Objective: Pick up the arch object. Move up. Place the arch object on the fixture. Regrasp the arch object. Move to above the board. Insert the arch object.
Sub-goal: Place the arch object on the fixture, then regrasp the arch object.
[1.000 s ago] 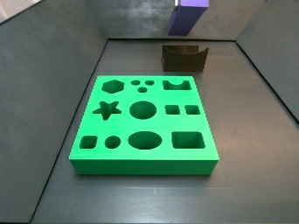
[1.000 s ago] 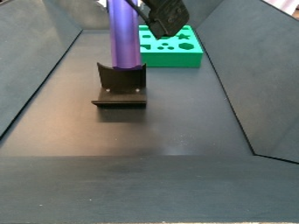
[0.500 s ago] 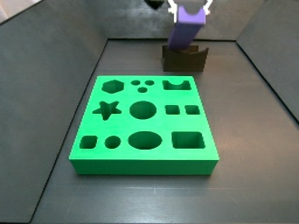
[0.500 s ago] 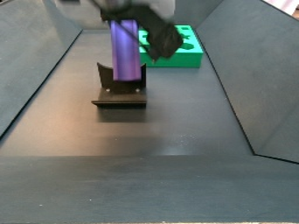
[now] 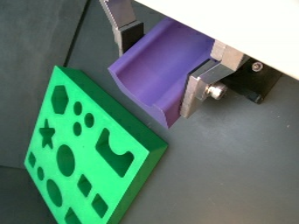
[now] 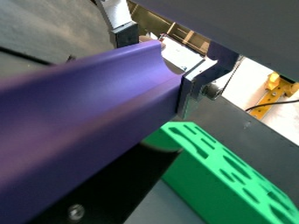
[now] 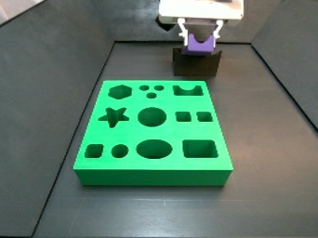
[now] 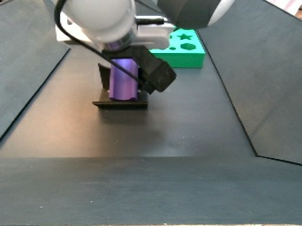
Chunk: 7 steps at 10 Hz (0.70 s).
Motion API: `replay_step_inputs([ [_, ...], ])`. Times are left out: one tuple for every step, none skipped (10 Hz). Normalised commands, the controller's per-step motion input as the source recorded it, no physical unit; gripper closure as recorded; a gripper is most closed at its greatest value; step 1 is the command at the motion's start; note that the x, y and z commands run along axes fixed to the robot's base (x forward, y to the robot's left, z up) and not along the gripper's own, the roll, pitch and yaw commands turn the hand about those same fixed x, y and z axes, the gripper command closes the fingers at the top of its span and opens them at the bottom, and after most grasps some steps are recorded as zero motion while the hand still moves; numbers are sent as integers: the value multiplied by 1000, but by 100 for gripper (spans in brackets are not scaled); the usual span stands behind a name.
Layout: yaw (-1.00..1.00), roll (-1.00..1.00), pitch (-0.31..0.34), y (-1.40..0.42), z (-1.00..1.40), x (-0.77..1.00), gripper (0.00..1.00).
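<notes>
Here's the gripper [image 7: 200, 37] low over the far end of the floor, right above the fixture [image 7: 196, 63], with its silver plates clamped on the arch object [image 7: 199, 41]. In a side view the purple piece [image 8: 124, 78] slants across the dark bracket [image 8: 122, 97], its lower end down at the base plate; whether it actually rests there or hangs a hair above, I can't tell from here.

A wrist view shows the grip plainly: the fingers [image 5: 208, 81] pinch the arch object [image 5: 162, 70] across its sides, with the rounded groove running along its length. That long purple body fills the other wrist picture [image 6: 82, 109], the pad [image 6: 200, 77] pressed tight to its flank, so the jaws are closed on it, no gap.

Why park it here? My read is that the bracket is a resting post: set the piece down, let go, take it again at a better angle for insertion. The board [image 7: 154, 131] lies well apart on the near side of the floor, its arch cut-out [image 7: 188, 90] at the far right corner, nearest the fixture. The green slab [image 5: 82, 150] shows beneath the wrist too.
</notes>
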Motion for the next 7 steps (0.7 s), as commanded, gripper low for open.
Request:
replay_step_inputs([
  [1, -73, -112, -10, -176, 29, 100],
  [0, 0, 0, 0, 0, 0, 0],
  [-52, 29, -19, 0, 1000, 0, 0],
  [-47, 31, -17, 2, 1000, -3, 0],
  [-28, 39, -10, 6, 1000, -19, 0],
  [-10, 42, -4, 6, 1000, -26, 0],
  [1, 43, 8, 10, 1000, -34, 0],
])
